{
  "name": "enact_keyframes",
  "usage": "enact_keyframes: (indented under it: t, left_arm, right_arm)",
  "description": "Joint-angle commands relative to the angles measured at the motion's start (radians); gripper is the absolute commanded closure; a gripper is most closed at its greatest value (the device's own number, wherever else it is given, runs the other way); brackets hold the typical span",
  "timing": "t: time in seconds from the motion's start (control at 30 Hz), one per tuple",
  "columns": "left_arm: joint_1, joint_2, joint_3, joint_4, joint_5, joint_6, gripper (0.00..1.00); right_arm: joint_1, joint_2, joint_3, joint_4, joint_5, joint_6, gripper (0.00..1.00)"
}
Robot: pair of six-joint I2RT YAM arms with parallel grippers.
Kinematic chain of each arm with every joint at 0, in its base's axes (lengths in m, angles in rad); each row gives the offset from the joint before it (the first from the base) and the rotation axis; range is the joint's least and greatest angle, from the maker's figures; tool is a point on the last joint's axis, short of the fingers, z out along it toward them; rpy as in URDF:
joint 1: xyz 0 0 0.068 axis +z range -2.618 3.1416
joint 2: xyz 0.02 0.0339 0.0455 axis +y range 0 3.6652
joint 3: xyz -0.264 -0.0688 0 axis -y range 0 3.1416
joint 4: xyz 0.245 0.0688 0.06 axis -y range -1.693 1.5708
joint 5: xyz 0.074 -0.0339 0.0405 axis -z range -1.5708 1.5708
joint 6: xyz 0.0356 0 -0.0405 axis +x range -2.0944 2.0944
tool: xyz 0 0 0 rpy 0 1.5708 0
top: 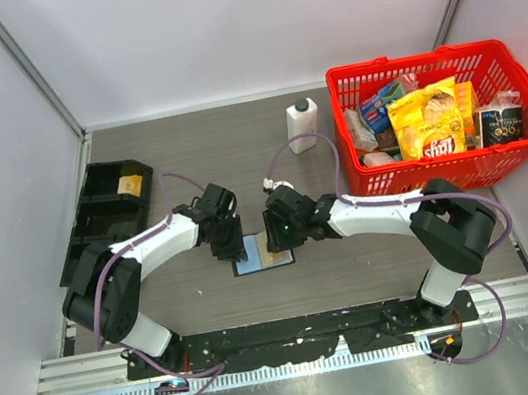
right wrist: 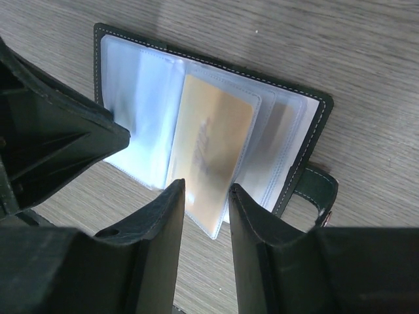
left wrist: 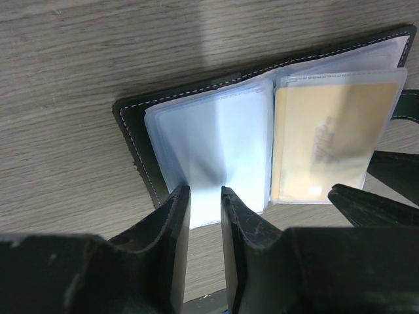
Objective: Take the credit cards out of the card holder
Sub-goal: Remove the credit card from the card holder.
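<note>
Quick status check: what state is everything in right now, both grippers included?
card holder: open flat on the table.
light blue card: in left sleeve.
yellowish card: in right sleeve.
left gripper: mostly closed, straddling the light blue card's edge.
right gripper: open, straddling the yellowish card's edge.
bottle: upright, capped.
red basket: full.

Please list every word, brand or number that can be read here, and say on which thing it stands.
None reads clearly.
Yellow bag in the basket: red logo, too small to read.
Dark packet: white print, too small to read.
Orange card: faint mark, blurred.
</note>
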Motion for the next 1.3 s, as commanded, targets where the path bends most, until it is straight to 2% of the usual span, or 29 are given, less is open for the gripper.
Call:
enact_keyframes:
  t: [0.0, 0.23, 0.53, 0.93, 1.03, 1.2, 1.27]
  left_arm:
    - [0.001, 0.01, 0.0, -0.008, 0.014, 0.014, 0.71]
    - [0.001, 0.01, 0.001, -0.006, 0.021, 0.017, 0.71]
    - [0.0, 0.004, -0.006, 0.003, 0.032, 0.014, 0.71]
    - [0.018, -0.043, -0.039, 0.023, 0.021, -0.007, 0.72]
    - [0.046, -0.081, -0.061, 0.036, 0.029, -0.021, 0.71]
    - [0.081, -0.163, -0.101, 0.061, 0.024, -0.061, 0.68]
    - [0.093, -0.2, -0.12, 0.07, 0.012, -0.081, 0.66]
  right_arm:
    - [0.013, -0.021, 0.055, -0.003, 0.002, -0.022, 0.62]
    - [0.035, -0.005, 0.123, -0.066, -0.013, -0.068, 0.64]
    - [0.047, 0.011, 0.121, 0.011, -0.105, -0.074, 0.66]
    - [0.047, 0.035, 0.111, 0.034, -0.107, -0.07, 0.63]
    - [0.049, 0.045, 0.112, 0.066, -0.165, -0.068, 0.6]
    - [0.047, 0.051, 0.111, 0.147, -0.243, -0.083, 0.45]
    - [0.047, 0.055, 0.103, 0.166, -0.265, -0.085, 0.42]
